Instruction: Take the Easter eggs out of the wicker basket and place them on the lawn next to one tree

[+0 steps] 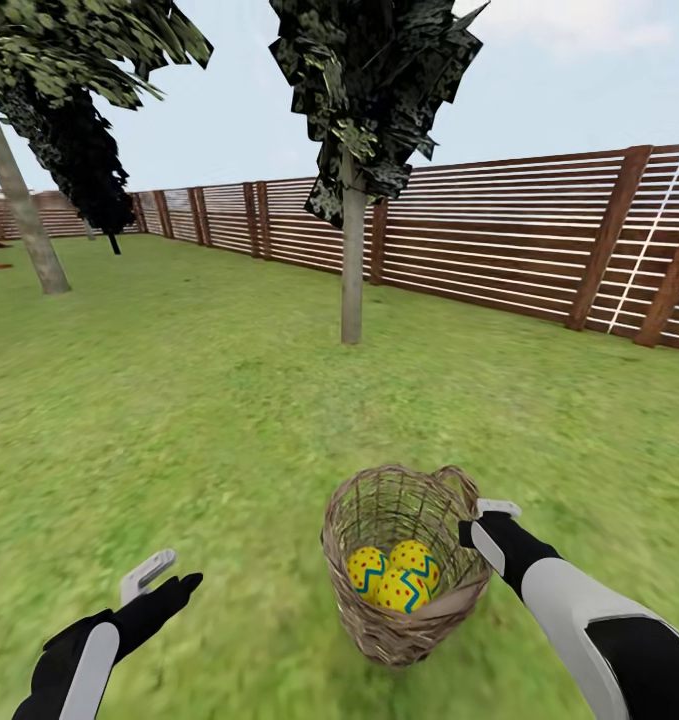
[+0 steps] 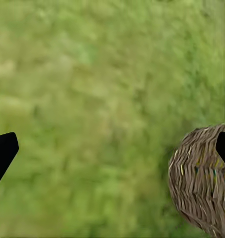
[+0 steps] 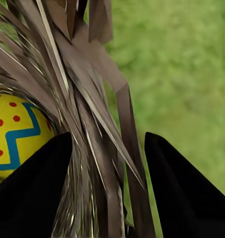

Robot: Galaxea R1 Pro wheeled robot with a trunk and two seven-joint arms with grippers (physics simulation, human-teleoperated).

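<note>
Green lawn [image 1: 179, 400] runs out to a slatted fence [image 1: 499, 230], with a grey-trunked tree [image 1: 352, 250] ahead. My right claw [image 1: 491, 520] straddles the wicker basket [image 1: 399, 640] rim, twigs between its fingers [image 3: 33, 193]; all three Easter eggs [image 1: 394, 575] lie inside. My left claw [image 1: 164, 578] hangs spread and empty. Lifting could tip the tilted basket and spill them

Three Easter eggs [image 1: 394, 575] – one wicker basket [image 1: 404, 630] – several trees [image 1: 352, 250], two pincers [image 1: 159, 580].
</note>
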